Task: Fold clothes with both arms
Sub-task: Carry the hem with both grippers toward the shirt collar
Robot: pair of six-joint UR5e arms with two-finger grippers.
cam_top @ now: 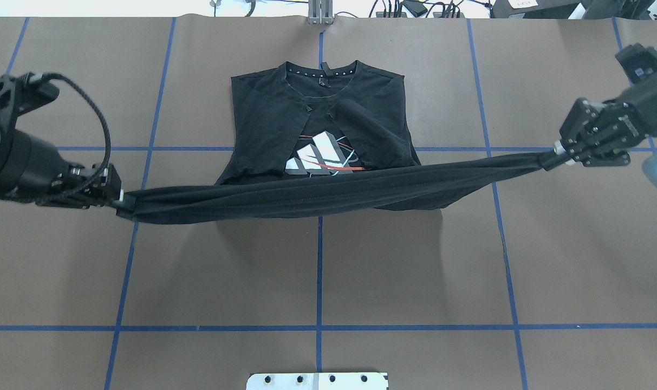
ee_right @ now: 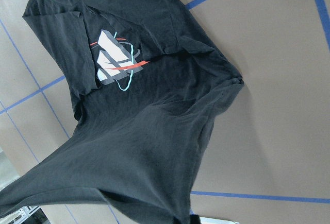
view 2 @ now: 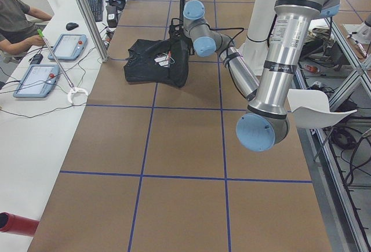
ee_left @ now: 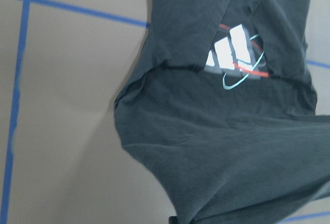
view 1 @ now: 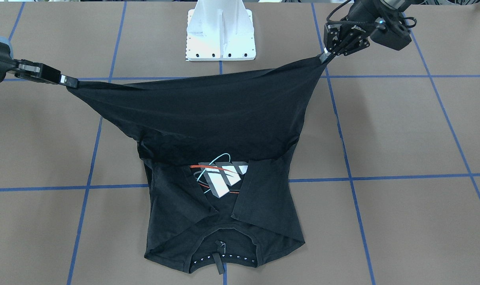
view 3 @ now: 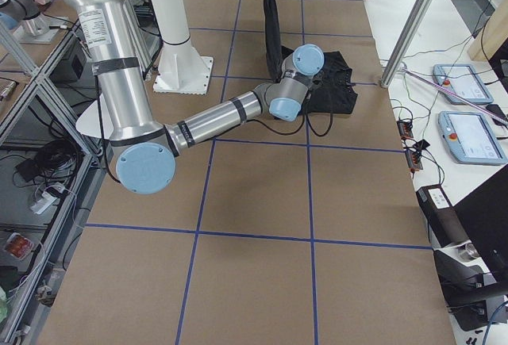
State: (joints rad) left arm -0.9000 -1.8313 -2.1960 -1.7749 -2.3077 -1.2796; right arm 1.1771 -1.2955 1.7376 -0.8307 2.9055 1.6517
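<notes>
Black cotton, pulled taut: the T-shirt (cam_top: 317, 195) hangs by its bottom hem between my two grippers, while its collar half lies flat on the table (cam_top: 415, 271), on the side away from my base. The hem runs as a tight band from one hand to the other, lifted off the brown surface, and the cloth slopes down from it to the resting part. There both side flaps are folded inward over the chest, and between them the print (view 1: 220, 176) shows (grey-white blocks with a red and a teal ellipse). The collar (view 1: 240, 261) lies at the far edge. My left gripper (cam_top: 121, 202) is clamped on one hem corner and my right gripper (cam_top: 551, 158) pinches the other; they are well apart, each out beyond the shirt's sides. Blue tape lines (cam_top: 319, 271) cross the table under the shirt, and my white pedestal (view 1: 221, 35) stands behind the lifted hem.
</notes>
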